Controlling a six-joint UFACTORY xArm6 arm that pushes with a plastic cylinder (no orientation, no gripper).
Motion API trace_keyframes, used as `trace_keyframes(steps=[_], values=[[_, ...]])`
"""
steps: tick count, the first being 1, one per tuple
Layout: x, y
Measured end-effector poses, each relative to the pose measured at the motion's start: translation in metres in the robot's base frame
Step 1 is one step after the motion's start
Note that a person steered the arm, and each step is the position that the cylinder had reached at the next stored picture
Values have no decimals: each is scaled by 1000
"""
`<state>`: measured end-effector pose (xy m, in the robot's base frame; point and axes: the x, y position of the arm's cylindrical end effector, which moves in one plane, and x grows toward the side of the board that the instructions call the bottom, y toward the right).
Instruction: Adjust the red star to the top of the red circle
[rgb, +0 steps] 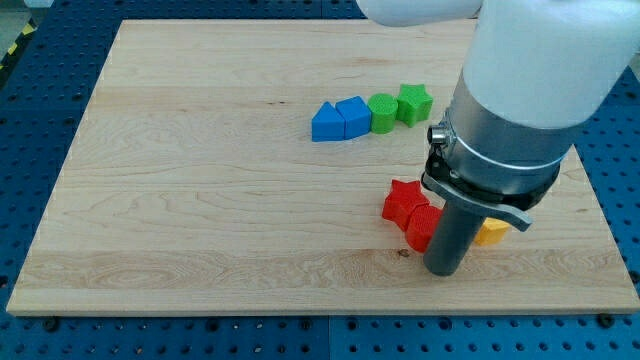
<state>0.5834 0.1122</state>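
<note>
The red star (403, 201) lies on the wooden board (200, 200) right of centre, low down. A second red block (421, 228), partly hidden by the rod, touches the star's lower right; its shape cannot be made out. My rod comes down from the arm at the upper right, and my tip (443, 272) rests on the board just right of and below that red block, close against it. The tip is about 40 px right of and below the star.
A row of blocks sits above: a blue triangle (325, 122), a blue block (353, 117), a green circle (383, 113) and a green star (414, 103). A yellow block (491, 233) shows right of the rod. The arm's body (530, 90) covers the upper right.
</note>
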Motion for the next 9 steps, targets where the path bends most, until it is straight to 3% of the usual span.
trace_keyframes(steps=[5,7,8,9], values=[[19,-27],[-7,-68],[-67,-92],[-91,-84]])
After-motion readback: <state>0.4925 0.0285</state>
